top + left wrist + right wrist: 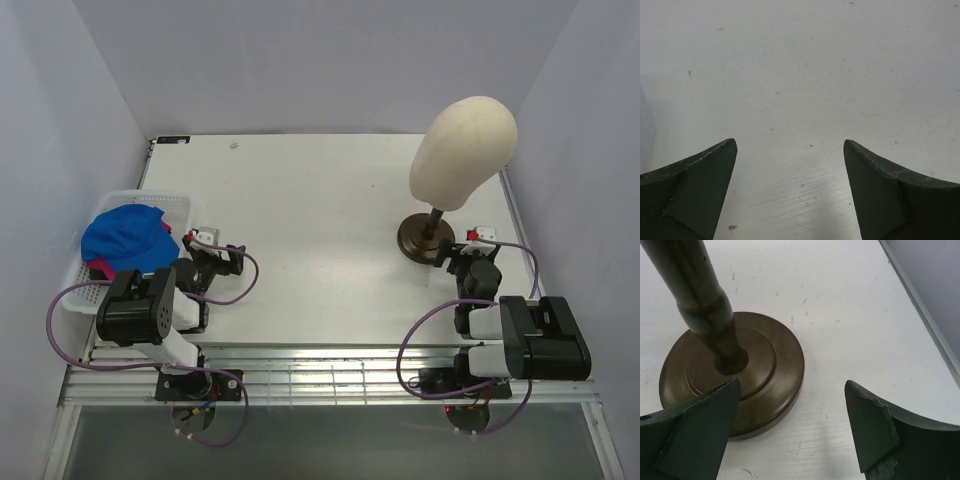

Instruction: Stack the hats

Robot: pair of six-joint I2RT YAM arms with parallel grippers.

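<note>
The blue cap (125, 238) lies on top inside the white mesh basket (150, 198) at the left edge of the table (320, 200). A strip of pink cap (97, 268) shows beneath its near side. Only these 2 caps can be made out.

The left gripper (790, 145) sits just right of the basket, over bare table, jaws spread wide and grasping nothing.

The right gripper (792, 385) is released as well, also grasping nothing, 1 finger near the round brown base (770, 370) of the cream mannequin head (463, 150).
</note>
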